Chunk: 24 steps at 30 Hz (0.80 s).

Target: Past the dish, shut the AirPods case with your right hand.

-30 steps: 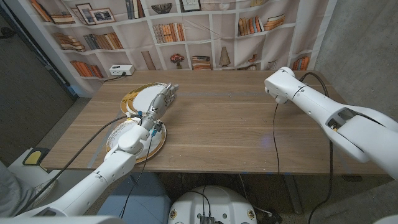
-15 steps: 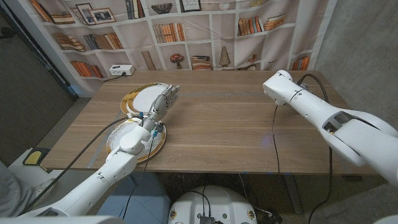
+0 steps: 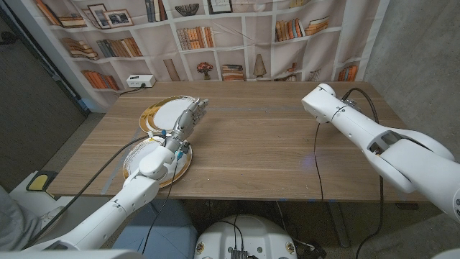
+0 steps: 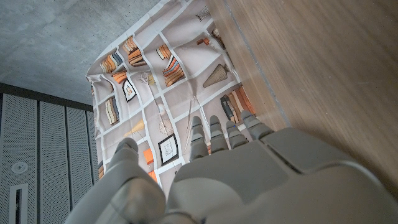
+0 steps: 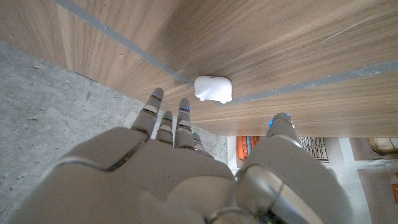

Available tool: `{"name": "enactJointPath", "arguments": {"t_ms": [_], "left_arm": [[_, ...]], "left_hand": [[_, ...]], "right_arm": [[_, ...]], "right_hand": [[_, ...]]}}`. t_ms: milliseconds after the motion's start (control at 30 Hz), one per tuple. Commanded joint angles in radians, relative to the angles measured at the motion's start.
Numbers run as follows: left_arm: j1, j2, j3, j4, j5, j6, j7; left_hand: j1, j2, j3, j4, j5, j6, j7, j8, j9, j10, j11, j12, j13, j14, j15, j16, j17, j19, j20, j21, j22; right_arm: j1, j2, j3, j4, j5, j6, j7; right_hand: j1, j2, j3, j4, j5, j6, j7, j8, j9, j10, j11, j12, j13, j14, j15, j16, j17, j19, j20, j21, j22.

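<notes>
Just beyond right hand (image 5: 186, 168) fingers (image 5: 166, 121), AirPods case (image 5: 212, 88) near table edge.

Open tabletop (image 3: 259, 144) with obstacles along its left side only.
Two plates (image 3: 159, 111) sit near the left edge, the left hand (image 3: 188, 115) over them. The middle and right stretches lie bare; the AirPods case (image 5: 212, 88) rests just beyond the right hand (image 5: 186, 162).

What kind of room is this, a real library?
Probably a lab or test room staged as a home: the bookshelves are printed on a hanging cloth, concrete wall beside it, and a wooden table holding two plates.
</notes>
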Motion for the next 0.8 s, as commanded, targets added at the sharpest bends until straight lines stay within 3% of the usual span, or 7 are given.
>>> {"name": "enactJointPath", "arguments": {"t_ms": [33, 467, 567, 667, 800], "left_arm": [[0.000, 0.001, 0.004, -0.007, 0.003, 0.010, 0.001], [-0.006, 0.004, 0.011, -0.020, 0.014, 0.024, 0.005], [-0.009, 0.002, 0.012, -0.020, 0.013, 0.025, 0.005], [-0.012, 0.002, 0.013, -0.021, 0.014, 0.030, 0.006], [-0.015, 0.003, 0.014, -0.023, 0.012, 0.035, 0.004]], "left_hand": [[-0.010, 0.001, 0.004, -0.007, 0.000, 0.009, 0.003, -0.003, 0.004, 0.007, 0.000, -0.003, 0.006, 0.000, -0.006, -0.003, 0.003, 0.000, 0.001, 0.000, 0.004], [-0.011, 0.002, 0.004, -0.008, 0.000, 0.009, 0.001, -0.003, 0.004, 0.009, 0.001, -0.002, 0.006, 0.000, -0.005, -0.003, 0.003, 0.000, 0.001, 0.000, 0.004], [-0.011, 0.002, 0.004, -0.009, 0.000, 0.010, 0.001, -0.003, 0.004, 0.009, 0.000, -0.002, 0.006, 0.000, -0.005, -0.003, 0.003, 0.000, 0.001, 0.000, 0.004], [-0.011, 0.002, 0.004, -0.009, 0.000, 0.009, 0.001, -0.003, 0.004, 0.010, -0.001, -0.002, 0.006, 0.000, -0.006, -0.003, 0.003, 0.000, 0.001, 0.000, 0.004], [-0.011, 0.002, 0.004, -0.009, 0.000, 0.010, 0.001, -0.003, 0.004, 0.010, 0.002, -0.002, 0.006, 0.000, -0.006, -0.003, 0.003, 0.000, 0.001, 0.000, 0.004]], "right_arm": [[-0.021, 0.046, 0.039, 0.052, -0.059, 0.029, -0.032], [-0.071, 0.081, 0.109, 0.060, -0.100, 0.093, -0.127], [-0.081, 0.084, 0.116, 0.060, -0.105, 0.109, -0.141], [-0.087, 0.088, 0.121, 0.066, -0.110, 0.124, -0.152], [-0.093, 0.096, 0.134, 0.075, -0.112, 0.145, -0.170]], "right_hand": [[0.014, 0.004, 0.009, -0.002, 0.003, -0.015, -0.005, 0.000, 0.005, 0.000, 0.001, -0.004, 0.003, -0.001, -0.003, 0.001, 0.000, 0.008, -0.005, 0.000, 0.001], [0.031, 0.010, 0.016, -0.007, 0.004, -0.018, -0.005, -0.001, 0.005, 0.006, -0.010, -0.001, 0.003, 0.003, -0.006, 0.000, -0.002, 0.015, -0.008, 0.002, 0.001], [0.046, 0.011, 0.021, -0.013, 0.004, -0.016, -0.005, 0.000, 0.004, 0.030, 0.003, 0.005, -0.002, 0.026, -0.009, 0.008, -0.004, 0.033, -0.013, 0.006, 0.001], [0.058, 0.010, 0.024, -0.017, 0.003, -0.023, -0.024, -0.003, 0.004, 0.037, -0.010, 0.004, -0.005, 0.030, -0.011, 0.007, -0.005, 0.037, -0.012, 0.006, 0.000], [0.084, 0.006, 0.031, -0.027, 0.005, -0.040, -0.024, -0.007, 0.003, 0.054, -0.025, 0.007, -0.010, 0.039, -0.017, 0.008, -0.007, 0.043, -0.012, 0.005, 0.000]]}}
